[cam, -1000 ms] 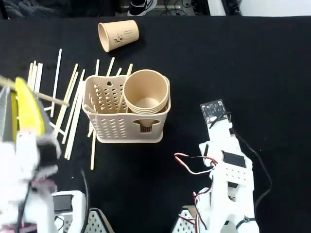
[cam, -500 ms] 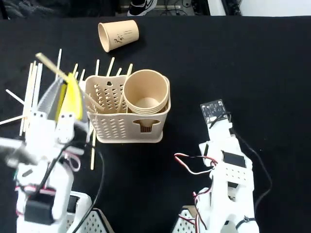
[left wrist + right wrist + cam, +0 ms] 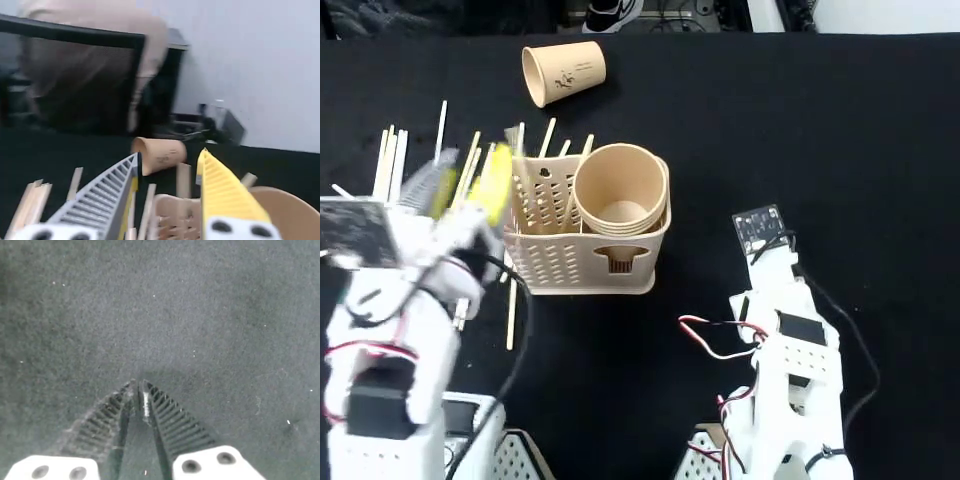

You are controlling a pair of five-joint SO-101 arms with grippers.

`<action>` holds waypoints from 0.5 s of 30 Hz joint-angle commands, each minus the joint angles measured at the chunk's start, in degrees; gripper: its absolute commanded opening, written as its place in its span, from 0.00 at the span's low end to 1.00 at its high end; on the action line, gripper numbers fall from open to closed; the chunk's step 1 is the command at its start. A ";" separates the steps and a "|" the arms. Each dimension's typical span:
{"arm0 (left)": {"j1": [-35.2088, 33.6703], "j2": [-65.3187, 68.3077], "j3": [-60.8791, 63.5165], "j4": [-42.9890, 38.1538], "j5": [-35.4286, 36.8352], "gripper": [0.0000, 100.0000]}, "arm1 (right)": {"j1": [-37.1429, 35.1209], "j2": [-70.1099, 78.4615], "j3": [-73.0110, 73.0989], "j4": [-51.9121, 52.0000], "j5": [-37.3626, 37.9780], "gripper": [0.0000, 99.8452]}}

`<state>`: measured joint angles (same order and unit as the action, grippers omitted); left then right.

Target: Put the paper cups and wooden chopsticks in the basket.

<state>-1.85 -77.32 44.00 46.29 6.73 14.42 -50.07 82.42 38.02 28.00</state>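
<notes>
Hovering at the edge of the basket (image 3: 580, 265), left gripper (image 3: 475, 165) spread apart, right gripper (image 3: 138, 385) pressed together, low over the table (image 3: 840, 130).

The table (image 3: 820, 130) was black. The basket (image 3: 582, 262) was beige with rows of slots. The cups (image 3: 563, 72) were tan, the chopsticks (image 3: 390, 160) pale wood. The left gripper (image 3: 169, 156) had one yellow finger, one grey.
</notes>
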 commanded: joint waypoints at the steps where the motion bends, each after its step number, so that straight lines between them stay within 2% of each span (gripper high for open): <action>1: -15.60 12.04 -18.51 12.04 -0.18 0.20 | -0.62 -0.92 -0.13 -0.97 0.53 0.01; 5: -28.70 27.96 -25.98 18.73 -0.18 0.20 | -0.62 -0.92 -0.13 -0.97 0.53 0.01; 9: -39.16 43.25 -28.26 18.99 -0.18 0.20 | -0.62 -0.92 -0.13 -0.97 0.53 0.01; 12: -43.30 54.33 -30.29 18.99 0.97 0.20 | -0.62 -0.92 -0.13 -0.97 0.53 0.01; 15: -44.53 65.14 -32.84 19.08 6.33 0.20 | -0.62 -0.92 -0.13 -0.97 0.53 0.01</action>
<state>-44.04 -24.66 16.57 65.19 7.78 14.42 -50.07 82.42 38.02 28.00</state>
